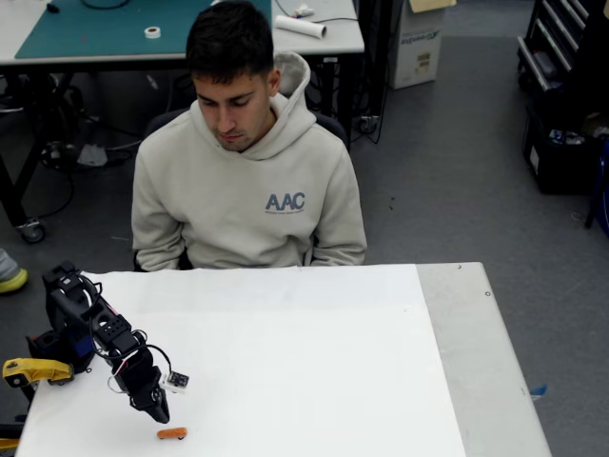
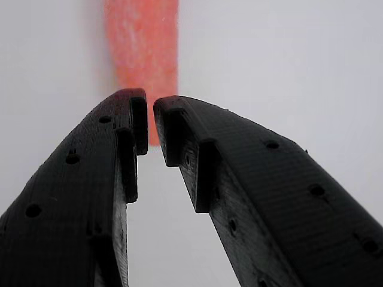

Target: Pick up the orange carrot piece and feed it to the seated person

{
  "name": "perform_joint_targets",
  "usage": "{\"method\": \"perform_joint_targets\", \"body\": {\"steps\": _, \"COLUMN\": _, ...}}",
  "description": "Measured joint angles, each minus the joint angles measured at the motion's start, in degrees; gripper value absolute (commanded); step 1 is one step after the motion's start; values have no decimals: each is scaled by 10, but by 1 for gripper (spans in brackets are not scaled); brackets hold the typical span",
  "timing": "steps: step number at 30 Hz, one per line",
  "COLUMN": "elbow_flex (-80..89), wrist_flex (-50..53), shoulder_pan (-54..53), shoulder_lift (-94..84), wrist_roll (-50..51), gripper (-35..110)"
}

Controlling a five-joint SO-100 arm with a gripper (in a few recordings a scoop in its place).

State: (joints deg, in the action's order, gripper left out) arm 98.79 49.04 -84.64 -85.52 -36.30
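The orange carrot piece (image 1: 172, 433) lies flat on the white table near its front left edge. My black gripper (image 1: 160, 415) hangs just above the carrot's left end. In the wrist view the carrot piece (image 2: 142, 54) stretches away from the gripper (image 2: 150, 122), its near end just past the tips. The jaws are shut to a thin slit and hold nothing. The seated person (image 1: 249, 181), in a light beige hooded sweatshirt with blue "AAC" lettering, sits behind the table's far edge and looks down at it.
The white table (image 1: 304, 352) spreads to the right of the arm, with a grey strip (image 1: 485, 371) along its right side. A yellow tool handle (image 1: 33, 370) sits at the left edge by the arm's base. Behind the person stands a desk (image 1: 114, 33).
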Motion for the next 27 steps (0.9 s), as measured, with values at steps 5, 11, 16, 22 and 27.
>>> {"method": "perform_joint_targets", "body": {"steps": 5, "elbow_flex": 0, "wrist_flex": 0, "shoulder_pan": -6, "shoulder_lift": 0, "wrist_roll": -4, "gripper": -2}}
{"method": "perform_joint_targets", "body": {"steps": 11, "elbow_flex": 0, "wrist_flex": 0, "shoulder_pan": -6, "shoulder_lift": 0, "wrist_roll": -4, "gripper": -2}}
{"method": "perform_joint_targets", "body": {"steps": 16, "elbow_flex": 0, "wrist_flex": 0, "shoulder_pan": -2, "shoulder_lift": 0, "wrist_roll": -4, "gripper": 1}}
{"method": "perform_joint_targets", "body": {"steps": 22, "elbow_flex": 0, "wrist_flex": 0, "shoulder_pan": -2, "shoulder_lift": 0, "wrist_roll": -4, "gripper": 15}}
{"method": "perform_joint_targets", "body": {"steps": 27, "elbow_flex": 0, "wrist_flex": 0, "shoulder_pan": -1, "shoulder_lift": 4, "wrist_roll": -4, "gripper": 21}}
